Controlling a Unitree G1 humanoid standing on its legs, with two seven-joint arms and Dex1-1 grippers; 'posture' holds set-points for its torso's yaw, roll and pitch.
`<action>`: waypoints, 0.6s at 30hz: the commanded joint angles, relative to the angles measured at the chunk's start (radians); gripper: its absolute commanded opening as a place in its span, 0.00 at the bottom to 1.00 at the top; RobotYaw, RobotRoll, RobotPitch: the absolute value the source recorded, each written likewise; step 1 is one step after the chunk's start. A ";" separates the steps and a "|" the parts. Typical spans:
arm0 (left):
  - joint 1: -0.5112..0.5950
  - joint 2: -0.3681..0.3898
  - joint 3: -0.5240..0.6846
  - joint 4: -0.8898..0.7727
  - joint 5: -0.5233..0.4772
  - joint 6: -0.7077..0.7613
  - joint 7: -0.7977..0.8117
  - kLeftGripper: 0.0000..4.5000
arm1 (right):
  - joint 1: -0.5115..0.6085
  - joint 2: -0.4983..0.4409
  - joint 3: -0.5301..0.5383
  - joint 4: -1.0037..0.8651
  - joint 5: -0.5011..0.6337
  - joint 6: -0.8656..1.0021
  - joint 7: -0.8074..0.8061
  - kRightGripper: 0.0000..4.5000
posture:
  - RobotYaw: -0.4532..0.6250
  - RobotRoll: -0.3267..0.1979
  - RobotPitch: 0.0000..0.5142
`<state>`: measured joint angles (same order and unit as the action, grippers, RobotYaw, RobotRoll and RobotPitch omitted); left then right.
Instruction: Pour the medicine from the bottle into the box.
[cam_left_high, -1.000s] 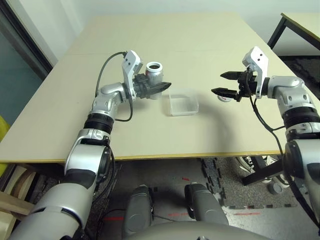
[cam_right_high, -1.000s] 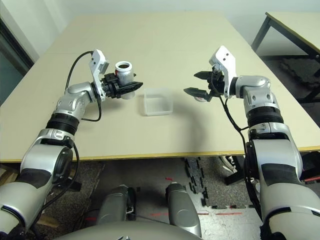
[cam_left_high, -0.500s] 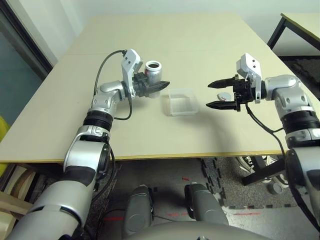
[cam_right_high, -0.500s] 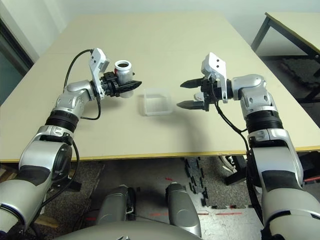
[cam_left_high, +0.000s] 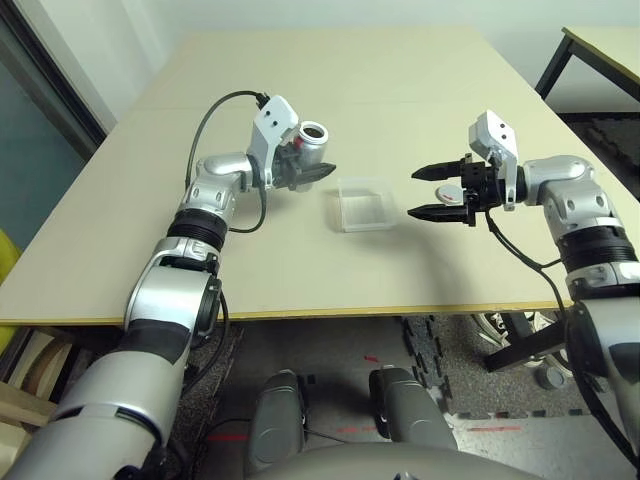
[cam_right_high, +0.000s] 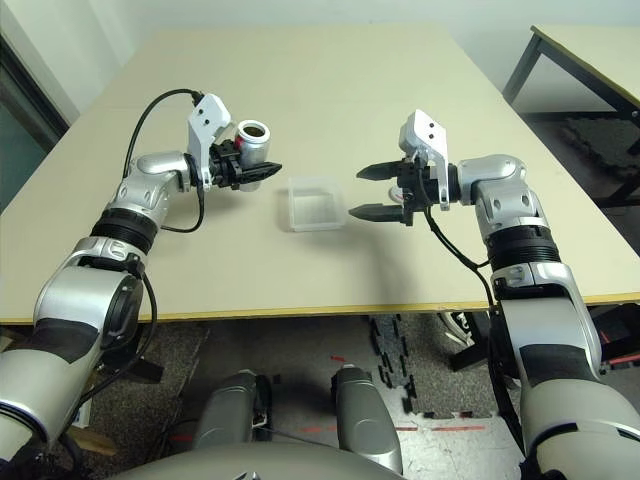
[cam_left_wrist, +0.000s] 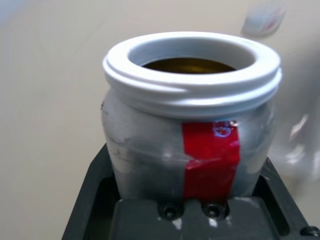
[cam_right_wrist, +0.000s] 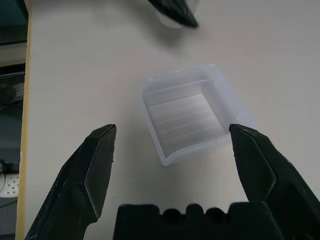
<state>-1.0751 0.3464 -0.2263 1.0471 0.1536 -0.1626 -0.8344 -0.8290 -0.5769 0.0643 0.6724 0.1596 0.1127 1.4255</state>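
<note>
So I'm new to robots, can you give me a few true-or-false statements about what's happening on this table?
1. The left gripper holds the bottle. True.
2. The bottle has its cap on. False: its mouth is open.
3. The right gripper is clamped on the box. False: it is open, beside the box, holding nothing.
4. The box sits on the table between the two grippers. True.
5. The bottle stands on the table. False: it is held above it.
</note>
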 joint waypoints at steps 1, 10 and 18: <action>-0.060 0.009 -0.138 0.041 0.194 -0.143 0.139 0.61 | 0.015 -0.003 -0.005 -0.010 0.011 0.012 -0.012 1.00 | 0.23 0.62 0.07; -0.244 -0.050 -0.536 0.135 0.683 -0.354 0.563 0.61 | 0.019 0.006 -0.009 -0.017 0.032 0.032 -0.034 1.00 | 0.22 0.62 0.08; -0.336 -0.120 -0.788 0.229 0.964 -0.348 0.732 0.61 | 0.018 0.012 -0.018 -0.019 0.051 0.046 -0.050 1.00 | 0.22 0.62 0.09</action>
<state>-1.3820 0.2351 -0.9723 1.2598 1.0634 -0.5161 -0.1386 -0.8147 -0.5693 0.0576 0.6675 0.1990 0.1520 1.3782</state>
